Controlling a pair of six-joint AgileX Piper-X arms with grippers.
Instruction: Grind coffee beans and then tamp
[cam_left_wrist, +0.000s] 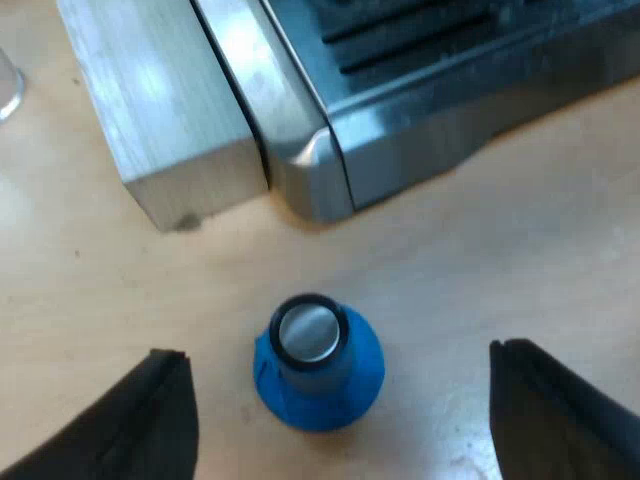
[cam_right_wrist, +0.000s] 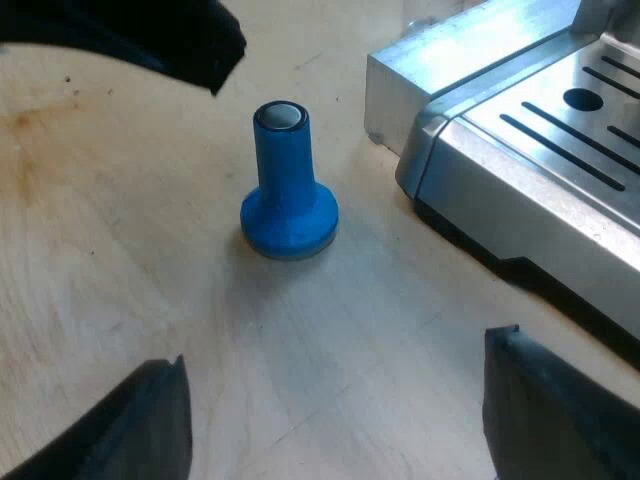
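A blue tamper (cam_left_wrist: 318, 365) is seen standing upright on its broad base on a pale wooden table (cam_left_wrist: 480, 230), with its silver-capped handle pointing up. The left gripper (cam_left_wrist: 340, 350) is held above the tamper. Its two black fingers are spread wide, one to each side of the tamper, and neither touches it; nothing is gripped. Just beyond the tamper the rounded corner of the espresso machine (cam_left_wrist: 450, 90) is found, topped by a slotted drip tray (cam_left_wrist: 430, 40). A plain metal block (cam_left_wrist: 160, 110) is set against the machine's side, also near the tamper.

In the right wrist view the tamper (cam_right_wrist: 288, 185) is shown from the side, some way ahead of the right gripper (cam_right_wrist: 335, 350), whose fingers are likewise parted wide and hold nothing. The espresso machine (cam_right_wrist: 540, 150) lies near the tamper but apart from it, and a strip of bare table (cam_right_wrist: 120, 200) is left between them. Over the tamper a dark shape (cam_right_wrist: 150, 35) is seen, probably part of the left gripper.
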